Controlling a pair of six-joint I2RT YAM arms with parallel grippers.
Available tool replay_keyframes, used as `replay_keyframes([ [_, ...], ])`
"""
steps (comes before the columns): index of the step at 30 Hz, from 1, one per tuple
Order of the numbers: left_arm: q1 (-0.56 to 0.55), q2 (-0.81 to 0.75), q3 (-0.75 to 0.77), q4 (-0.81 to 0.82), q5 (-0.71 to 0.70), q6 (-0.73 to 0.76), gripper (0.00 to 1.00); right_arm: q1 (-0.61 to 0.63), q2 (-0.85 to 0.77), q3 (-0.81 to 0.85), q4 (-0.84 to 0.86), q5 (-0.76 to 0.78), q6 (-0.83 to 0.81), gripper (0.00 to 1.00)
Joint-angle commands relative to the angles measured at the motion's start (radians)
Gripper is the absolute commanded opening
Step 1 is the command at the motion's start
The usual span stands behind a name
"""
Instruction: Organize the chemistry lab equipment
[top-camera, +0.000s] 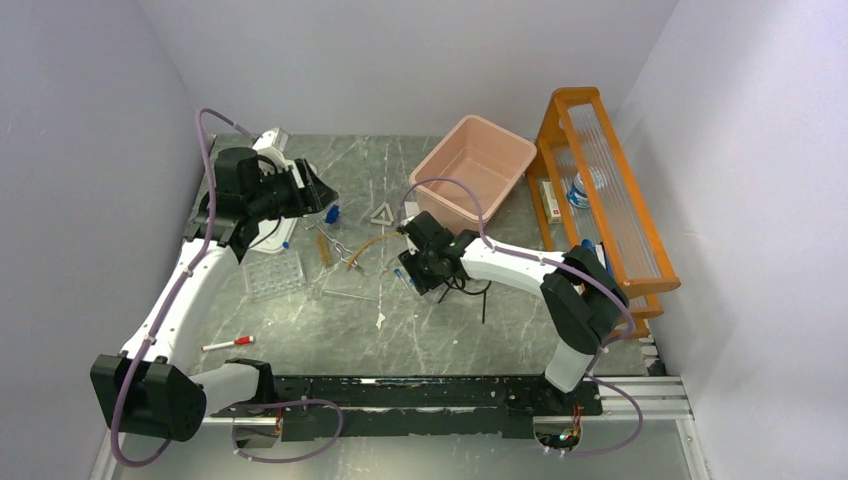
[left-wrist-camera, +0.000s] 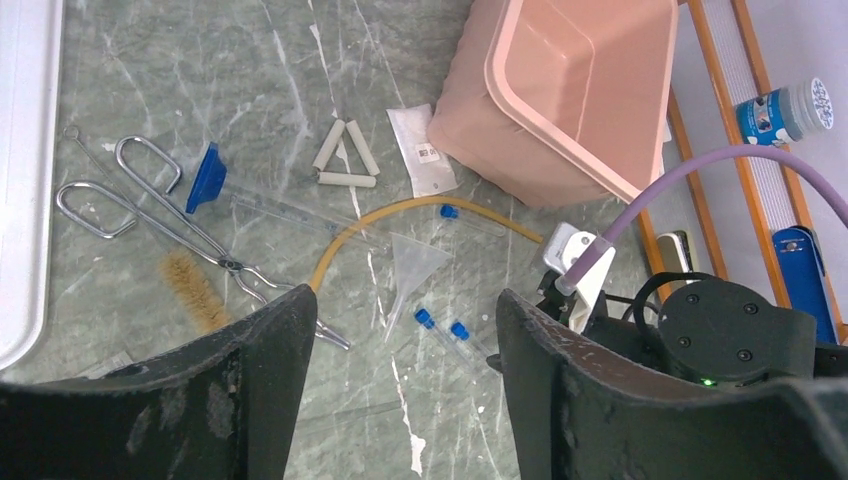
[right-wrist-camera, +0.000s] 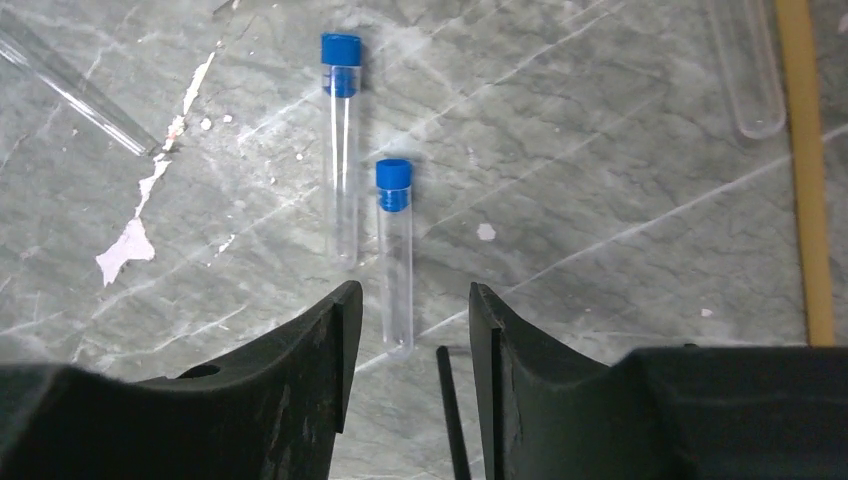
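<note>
Two blue-capped clear tubes (right-wrist-camera: 343, 150) (right-wrist-camera: 395, 250) lie side by side on the grey table. My right gripper (right-wrist-camera: 410, 300) is open just above the table, and the bottom end of the nearer tube lies between its fingertips without touching them. A thin black wire (right-wrist-camera: 450, 400) also lies between the fingers. My left gripper (left-wrist-camera: 400, 330) is open and empty, held high over the pile: metal tongs (left-wrist-camera: 160, 215), brown brush (left-wrist-camera: 195, 290), white triangle (left-wrist-camera: 345, 160), amber tubing (left-wrist-camera: 400, 212), a clear funnel (left-wrist-camera: 415, 262) and the two tubes (left-wrist-camera: 440, 330).
A pink bin (top-camera: 470, 165) stands at the back, the orange wooden shelf (top-camera: 600, 190) on the right. A clear tube rack (top-camera: 272, 273) and a red-capped marker (top-camera: 228, 343) lie on the left. A white packet (left-wrist-camera: 422, 150) lies by the bin, and a white tray (left-wrist-camera: 20, 180) at the far left.
</note>
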Motion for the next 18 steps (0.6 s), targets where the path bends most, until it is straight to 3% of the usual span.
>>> replay_keyframes([
  [1,0.006,-0.028,-0.019,0.037,-0.006,-0.037,0.72,0.016,0.011,-0.015,0.017,-0.019,0.023,0.45],
  [6,0.006,-0.026,-0.035,0.050,0.011,-0.063,0.81,0.019,0.030,-0.021,0.022,0.015,0.024,0.33],
  [18,0.006,-0.033,-0.039,0.048,-0.011,-0.034,0.78,0.024,0.089,-0.035,0.047,0.011,0.023,0.34],
])
